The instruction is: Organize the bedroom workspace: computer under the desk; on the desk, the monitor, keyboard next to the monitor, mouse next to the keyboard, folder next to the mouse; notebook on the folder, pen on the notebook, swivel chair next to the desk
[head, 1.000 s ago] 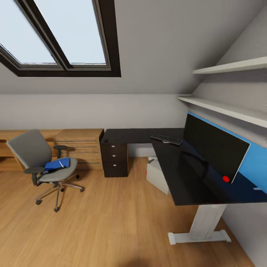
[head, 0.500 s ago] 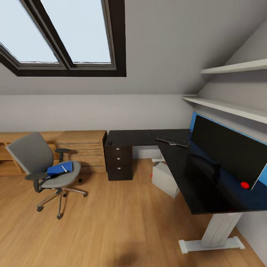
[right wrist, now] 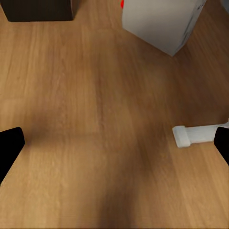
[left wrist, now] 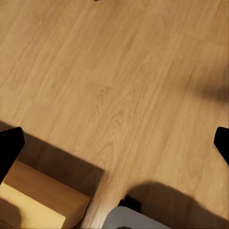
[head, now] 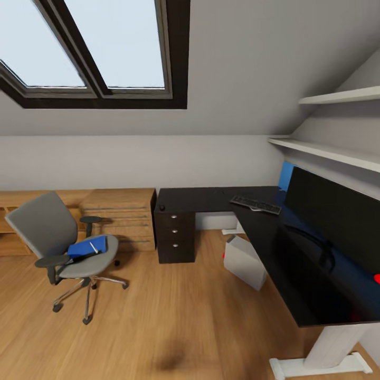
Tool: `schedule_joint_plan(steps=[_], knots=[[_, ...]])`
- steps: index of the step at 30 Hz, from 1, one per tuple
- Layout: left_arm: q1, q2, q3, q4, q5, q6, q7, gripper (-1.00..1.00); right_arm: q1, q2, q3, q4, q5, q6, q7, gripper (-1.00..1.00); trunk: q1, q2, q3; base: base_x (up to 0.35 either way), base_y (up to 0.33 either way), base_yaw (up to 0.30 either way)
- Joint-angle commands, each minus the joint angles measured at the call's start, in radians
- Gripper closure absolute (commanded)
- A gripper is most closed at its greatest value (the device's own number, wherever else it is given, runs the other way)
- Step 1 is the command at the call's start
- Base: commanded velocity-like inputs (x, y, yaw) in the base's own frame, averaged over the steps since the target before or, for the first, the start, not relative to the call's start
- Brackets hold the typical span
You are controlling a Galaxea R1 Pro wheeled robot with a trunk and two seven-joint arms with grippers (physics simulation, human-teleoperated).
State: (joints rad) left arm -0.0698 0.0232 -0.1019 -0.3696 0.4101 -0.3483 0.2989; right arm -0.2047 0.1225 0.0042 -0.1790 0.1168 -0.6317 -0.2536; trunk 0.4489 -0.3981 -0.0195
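Note:
The grey swivel chair (head: 53, 232) stands on the floor at the left, apart from the desk (head: 211, 198). Blue flat items, the folder and notebook (head: 84, 247), lie on its seat with the white pen (head: 94, 246) on top. The keyboard (head: 256, 205) and the monitor (head: 338, 216) are on the desk's right wing. A small dark lump, seemingly the mouse (head: 162, 207), sits above the drawers. The computer (head: 245, 261) (right wrist: 162, 21) stands under the desk. My left gripper (left wrist: 114, 145) and right gripper (right wrist: 114, 143) hang open over bare floor.
A low light-wood cabinet (head: 119, 214) stands against the back wall between chair and desk drawers (head: 177, 237). Two wall shelves (head: 338, 97) hang above the monitor. The desk's white foot (right wrist: 198, 134) lies near my right gripper. A wooden box (left wrist: 38, 200) is below my left gripper.
The whole head view has shifted: the camera moved closer and turned left, so the desk slid towards the right edge. None of the things has moved.

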Motion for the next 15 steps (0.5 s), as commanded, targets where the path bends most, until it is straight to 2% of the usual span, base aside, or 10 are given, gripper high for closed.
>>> schedule_joint_plan(steps=[1, 15], knots=[[-0.001, 0.001, -0.009, 0.000, 0.006, -0.003, 0.007, -1.00, -0.001, 0.000, 0.000, 0.001, 0.011, 0.000, -0.010, -1.00, 0.001, -0.002, -0.002, 0.324, 0.004, 0.000], [-0.001, 0.001, -0.009, 0.000, 0.006, -0.003, 0.007, -1.00, -0.001, 0.000, 0.000, 0.001, 0.011, 0.000, -0.010, -1.00, 0.001, -0.002, -0.002, 0.324, 0.001, 0.000]])
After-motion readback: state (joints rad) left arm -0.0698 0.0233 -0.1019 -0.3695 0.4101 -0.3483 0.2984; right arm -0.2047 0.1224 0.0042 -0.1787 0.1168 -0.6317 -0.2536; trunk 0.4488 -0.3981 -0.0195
